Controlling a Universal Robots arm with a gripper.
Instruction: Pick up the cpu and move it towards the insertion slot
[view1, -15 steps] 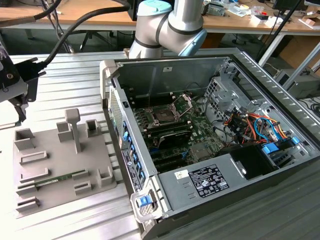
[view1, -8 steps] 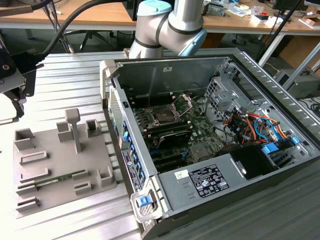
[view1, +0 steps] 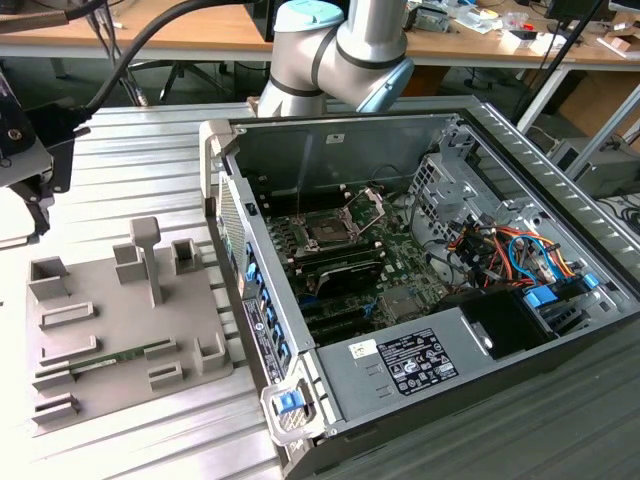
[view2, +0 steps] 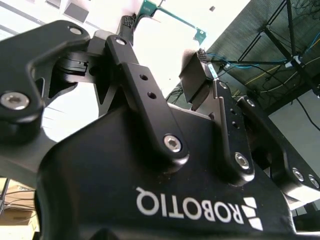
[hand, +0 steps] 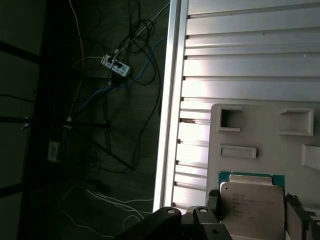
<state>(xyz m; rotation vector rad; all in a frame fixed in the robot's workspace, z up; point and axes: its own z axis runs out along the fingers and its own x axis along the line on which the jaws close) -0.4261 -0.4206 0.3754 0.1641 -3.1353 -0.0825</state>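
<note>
The cpu (hand: 252, 204), a pale silvery square chip with a green rim, sits between two black fingers (hand: 212, 199) in the first wrist view, well above the grey fixture plate (hand: 265, 135). In the second wrist view its green edge (view2: 172, 17) lies between the fingertips of my gripper (view2: 165, 37), which is shut on it. In the exterior view my gripper (view1: 35, 195) hangs at the far left, over the plate's far corner. The insertion slot (view1: 325, 230) lies inside the open computer case, dark-centred, with its metal retaining plate (view1: 372, 203) hinged up.
The grey fixture plate (view1: 120, 330) carries several raised holders, a tall post (view1: 148, 255) and a green memory stick (view1: 125, 354). The case's side wall (view1: 245, 270) stands between plate and socket. Cables (hand: 117, 70) lie on the floor past the ribbed table's edge (hand: 167, 125).
</note>
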